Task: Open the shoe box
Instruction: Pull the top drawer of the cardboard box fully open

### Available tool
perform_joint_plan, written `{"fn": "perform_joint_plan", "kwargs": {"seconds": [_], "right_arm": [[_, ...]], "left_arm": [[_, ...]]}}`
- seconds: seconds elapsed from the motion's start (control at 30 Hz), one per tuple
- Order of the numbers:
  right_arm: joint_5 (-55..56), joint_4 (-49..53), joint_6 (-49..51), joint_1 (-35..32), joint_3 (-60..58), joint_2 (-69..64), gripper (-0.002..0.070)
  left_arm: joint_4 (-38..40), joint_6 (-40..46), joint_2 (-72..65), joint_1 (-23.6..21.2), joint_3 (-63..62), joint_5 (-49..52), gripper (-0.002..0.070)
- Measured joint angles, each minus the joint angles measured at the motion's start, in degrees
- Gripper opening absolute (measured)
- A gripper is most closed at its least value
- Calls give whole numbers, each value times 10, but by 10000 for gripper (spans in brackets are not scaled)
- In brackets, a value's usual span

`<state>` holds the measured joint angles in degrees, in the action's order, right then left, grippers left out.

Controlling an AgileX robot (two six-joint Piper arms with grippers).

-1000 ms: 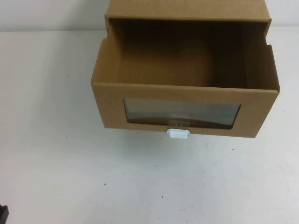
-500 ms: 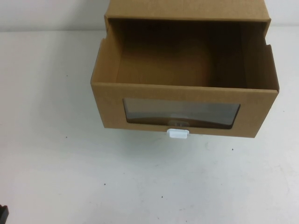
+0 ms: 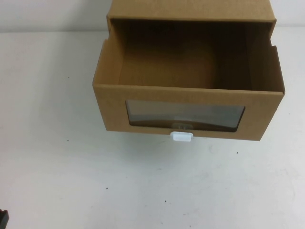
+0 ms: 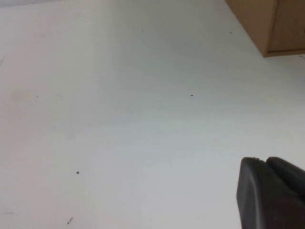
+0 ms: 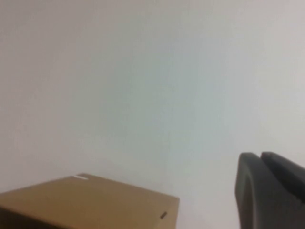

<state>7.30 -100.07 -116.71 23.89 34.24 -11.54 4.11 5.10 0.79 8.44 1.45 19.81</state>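
The shoe box point(image 3: 190, 9) stands far-centre on the tabletop point(image 3: 143, 191), its drawer point(image 3: 112, 107) slid out nearward with bare room left, right and near, while the left tool point(image 4: 264, 162), at the near left edge, and the right tool point(image 5: 261, 155), near a box corner, are both closed and empty.

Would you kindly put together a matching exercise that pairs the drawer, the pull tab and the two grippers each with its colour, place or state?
Things:
1. drawer
2. pull tab
3. left gripper
4. right gripper

Descriptions:
A. white, at the lower edge of the drawer's front
B. shut, holding nothing, seen only in its own wrist view
C. slid out of the sleeve, top open
D. parked at the near left, clear of the drawer

Pairs: 1-C, 2-A, 3-D, 4-B
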Motion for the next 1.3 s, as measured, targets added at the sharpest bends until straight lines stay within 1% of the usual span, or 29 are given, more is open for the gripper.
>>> {"fn": "perform_joint_plan", "kwargs": {"seconds": [0.1, 0.27, 0.37, 0.4, 0.43, 0.5, 0.57, 0.6, 0.67, 0.77, 0.83, 0.9, 0.97, 1.03, 1.17, 1.3], "right_arm": [[-80, 0, 16, -47, 0, 0, -19], [-199, 1, 50, -105, -23, 1, -19], [-223, 4, 77, -148, -58, 5, -19], [-223, 7, 102, -166, -69, 8, -19], [-219, 32, 154, -186, -80, 11, -19], [-215, 142, 293, -225, -95, 19, -19], [-229, 305, 475, -268, -107, 24, -19], [-242, 371, 563, -285, -111, 24, -19], [-284, 528, 720, -321, -119, 27, -19], [-348, 722, 896, -339, -131, 27, -19], [-357, 811, 985, -340, -147, 27, -19], [-338, 885, 1071, -340, -174, 29, -19], [-303, 952, 1144, -340, -213, 38, -19], [-271, 995, 1186, -341, -253, 51, -19], [-225, 1021, 1212, -343, -332, 85, -19], [-242, 1023, 1217, -343, -356, 114, -19]], "left_arm": [[0, 0, 0, 0, 0, 0, -7], [0, 0, 0, 0, 0, 0, -7], [0, 0, 0, -10, 0, 0, -7], [0, 0, 0, -11, 0, 0, -7], [0, 0, 0, -11, 0, 0, -7], [0, 0, 0, -11, 0, 0, -7], [-1, 0, 0, -11, 0, 0, -7], [-1, 0, 0, -11, 0, 0, -7], [-1, 0, 0, -11, 0, 0, -7], [-1, 0, 0, -11, 0, 0, -7], [-1, 0, 0, -11, 0, 0, -7], [-1, 0, 0, -11, 0, 0, -7], [-1, 0, 0, -11, 0, 0, -7], [-1, 0, 0, -11, 0, 0, -7], [-1, 0, 0, -11, 0, 0, -7], [-1, 0, 0, -11, 0, 0, -7]]}}
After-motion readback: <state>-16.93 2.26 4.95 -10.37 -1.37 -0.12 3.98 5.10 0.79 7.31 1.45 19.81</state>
